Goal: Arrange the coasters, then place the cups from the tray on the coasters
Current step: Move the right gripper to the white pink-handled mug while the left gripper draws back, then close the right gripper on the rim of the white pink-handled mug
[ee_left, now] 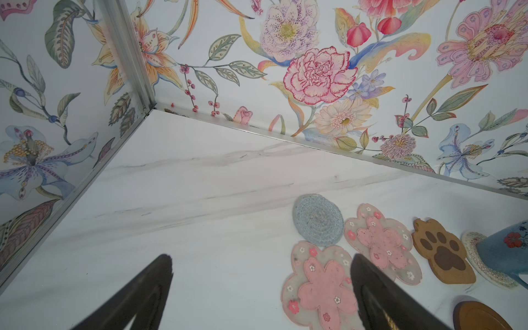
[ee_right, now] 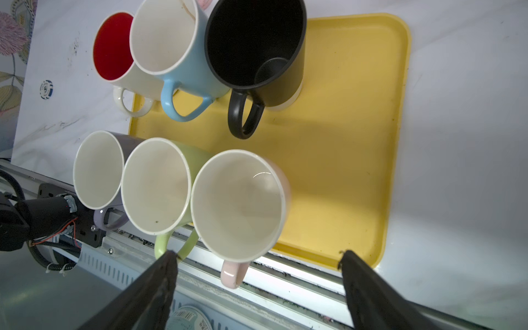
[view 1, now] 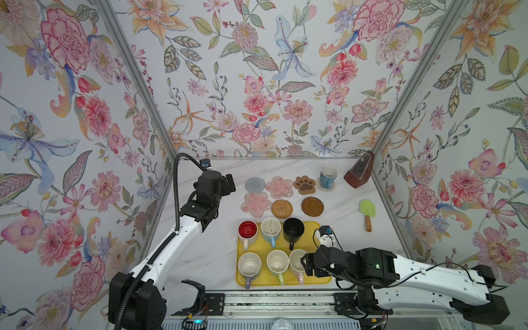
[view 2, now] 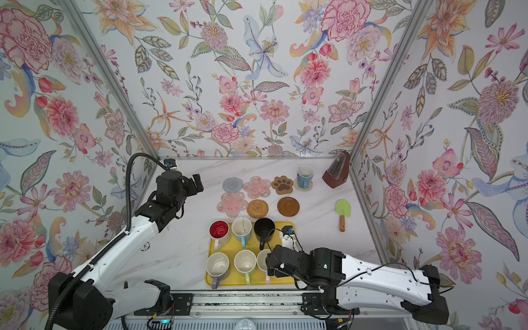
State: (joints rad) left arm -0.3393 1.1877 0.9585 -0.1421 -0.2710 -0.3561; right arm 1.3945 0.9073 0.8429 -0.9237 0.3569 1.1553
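The pink mug (ee_right: pixel 240 205), cream inside, stands at 4 o'clock on the yellow tray (ee_right: pixel 343 143). At its 3 o'clock the right gripper (ee_right: pixel 257 254) gapes. The left gripper (ee_left: pixel 261 257) gapes at 9 o'clock of the grey coaster (ee_left: pixel 318 220), over a marble table (ee_left: pixel 200 185) between floral walls (ee_left: pixel 314 28).

Both top views look steeply down from high above the near edge, facing the back wall (view 1: pixel 257 85); I get the whole table (view 1: pixel 218 257) in each, framing nearly identical. Left wrist camera: well above the table, facing the far left corner (ee_left: pixel 151 110), coasters (ee_left: pixel 318 220) off to one side. Right wrist camera: close over the tray (ee_right: pixel 357 114), looking down into the mugs (ee_right: pixel 238 205). Both patches also show from above.
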